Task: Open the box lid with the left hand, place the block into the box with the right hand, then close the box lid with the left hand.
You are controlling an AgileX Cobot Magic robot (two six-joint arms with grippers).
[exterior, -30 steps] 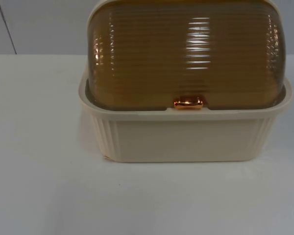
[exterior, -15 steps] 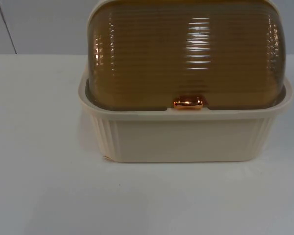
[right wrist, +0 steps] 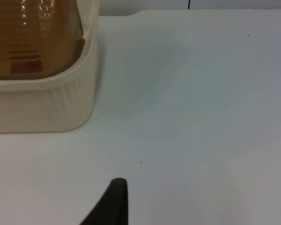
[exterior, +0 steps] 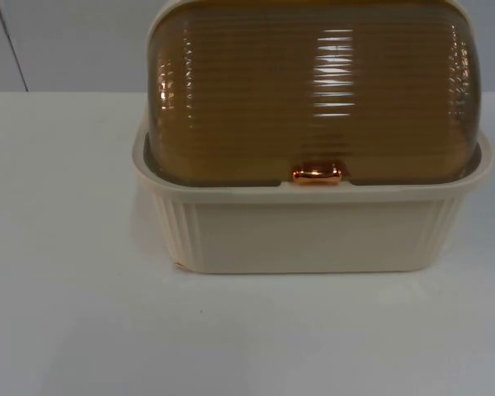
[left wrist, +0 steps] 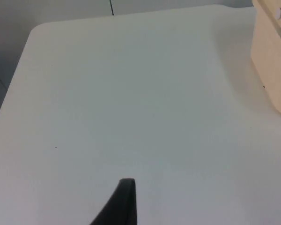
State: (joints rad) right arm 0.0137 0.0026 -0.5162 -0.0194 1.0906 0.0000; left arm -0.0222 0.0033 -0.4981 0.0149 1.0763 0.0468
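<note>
Box (exterior: pixel 313 235) cream, ribbed, standing on white table (exterior: pixel 66 313) against grey partition wall (exterior: pixel 66 41). Lid (exterior: pixel 313 99) amber, translucent, ridged, domed, fully down inside the cream rim. Copper handle (exterior: pixel 318 173) at front centre of lid edge, just above the rim, no gripper on it now. Seen from right wrist camera: box corner (right wrist: pixel 51 105) with amber lid (right wrist: pixel 33 37) over it; a reddish patch behind the amber (the block, as judged). No block made out on bare table in any view. Left gripper (left wrist: pixel 124 206) over bare table, well apart from box wall (left wrist: pixel 271 70); one black fingertip visible, so apart or together cannot tell. Right gripper (right wrist: pixel 112 204) near the box's other side, over table, same case: one fingertip, spread cannot tell. Judged step: the last one, over, block in the box and lid closed again, neither arm engaged. Next move, as a judgement: none needed, the job is done and both arms stay clear.
</note>
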